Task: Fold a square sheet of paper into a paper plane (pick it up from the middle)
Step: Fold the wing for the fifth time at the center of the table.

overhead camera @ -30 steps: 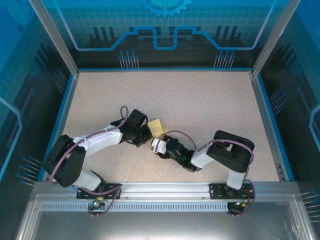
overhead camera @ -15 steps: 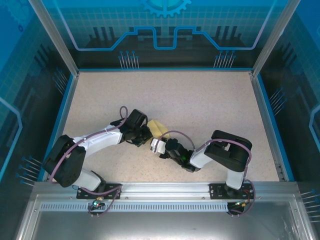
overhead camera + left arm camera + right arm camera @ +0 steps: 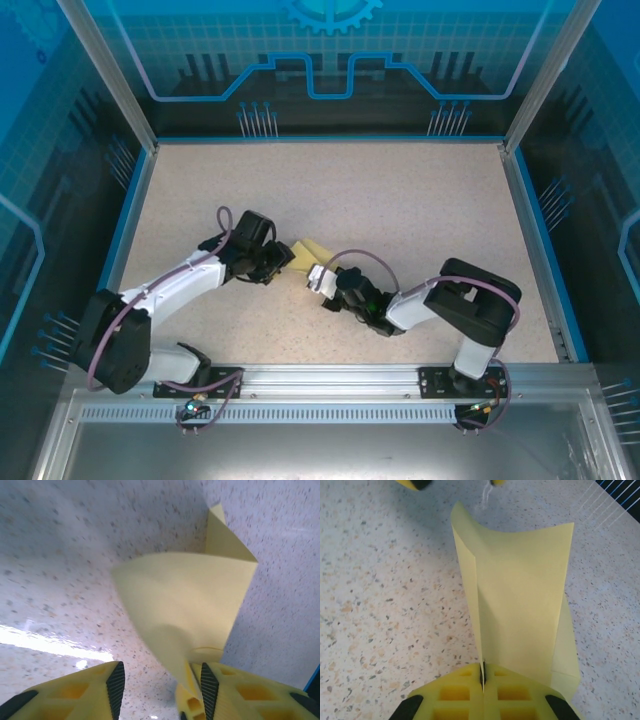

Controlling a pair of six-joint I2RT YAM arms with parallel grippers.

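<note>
The square sheet of paper [image 3: 311, 250], held just above the table [image 3: 420, 200] between the two arms, is creased and partly folded but no dart yet, with the right gripper [image 3: 482, 671] clamped on its edge and the left gripper [image 3: 160, 680] spread, gripping nothing.

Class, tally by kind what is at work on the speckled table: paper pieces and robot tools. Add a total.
Thin yellow creased paper sheet: 1
Yellow-fingered robot tools: 2 (left tool, right tool)
Total: 3
</note>
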